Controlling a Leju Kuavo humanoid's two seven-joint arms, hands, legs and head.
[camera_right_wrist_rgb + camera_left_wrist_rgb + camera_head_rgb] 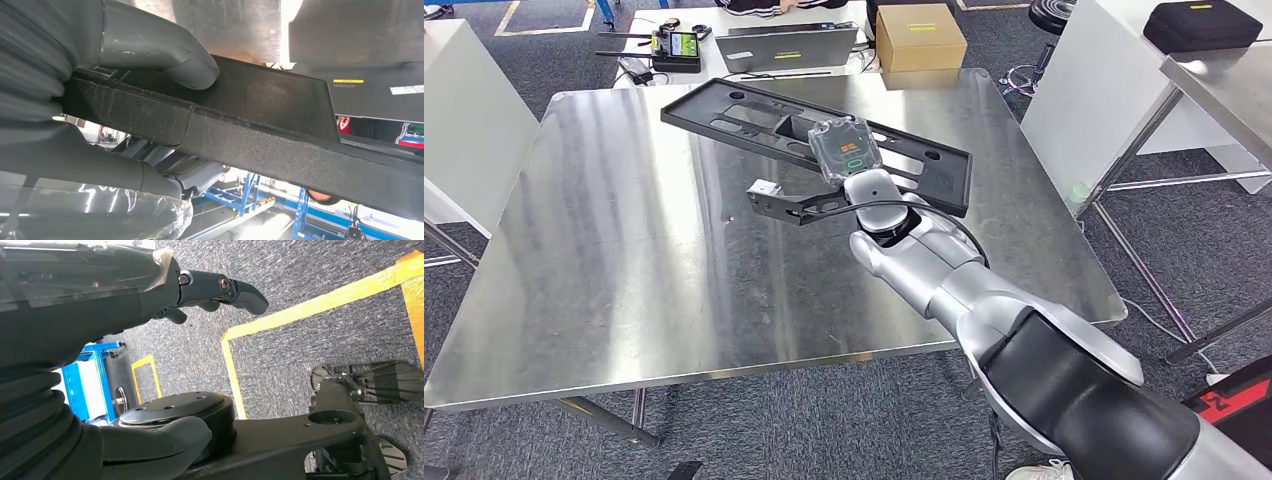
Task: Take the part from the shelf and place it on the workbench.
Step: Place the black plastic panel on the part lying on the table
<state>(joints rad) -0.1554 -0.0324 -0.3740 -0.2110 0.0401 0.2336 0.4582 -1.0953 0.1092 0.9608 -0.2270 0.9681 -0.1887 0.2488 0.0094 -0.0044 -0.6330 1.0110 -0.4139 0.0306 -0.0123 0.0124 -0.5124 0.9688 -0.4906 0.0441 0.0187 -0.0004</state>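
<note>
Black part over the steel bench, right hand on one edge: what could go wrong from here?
1. The right hand grips the long black part at one edge, its thumb underneath; the far end could sag or twist in the hold.
2. The part seems tilted over the workbench, so a release now might let it drop or slide on the steel.
3. The laptop and cardboard box sit just beyond the far edge.

Right hand (856, 160) fingers over top of part (814, 140); part's far end cut off in right wrist view.

Part (814, 140) over the workbench (624, 250) — box (920, 38) behind it.
</note>
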